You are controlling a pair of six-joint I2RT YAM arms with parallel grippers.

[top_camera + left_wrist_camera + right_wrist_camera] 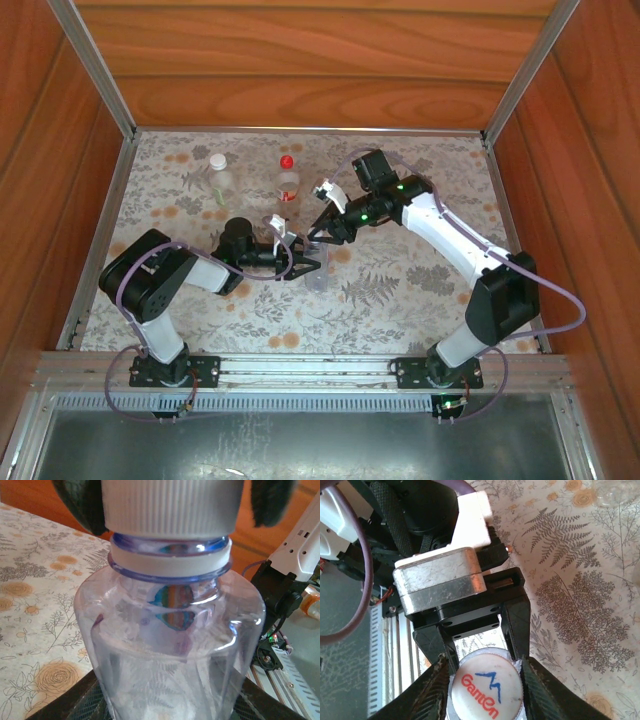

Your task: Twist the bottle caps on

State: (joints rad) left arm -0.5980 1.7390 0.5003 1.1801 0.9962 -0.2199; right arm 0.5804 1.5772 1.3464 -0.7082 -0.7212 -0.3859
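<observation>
Clear, blue-tinted plastic comes first: the slim bottle (pixel 170 645) is held upright over the bench (pixel 420 290), its body clamped high up by the left end effector (pixel 303 262), whose jaws are drawn in narrow around it. A white cap (pixel 170 505) sits level on the neck, directly under the right end effector (pixel 486 682), which points at a slant to the bottle's long axis. Its fingers (pixel 436 692) hug the cap's sides; whether they press it or merely flank it I cannot tell. The coming twist, I judge, turns about that vertical axis, and the right arm is the one placed for it. Farther back, well apart, stand a white-capped bottle (pixel 219 180) and a red-capped bottle (pixel 288 185), neither obstructing the arms.
</observation>
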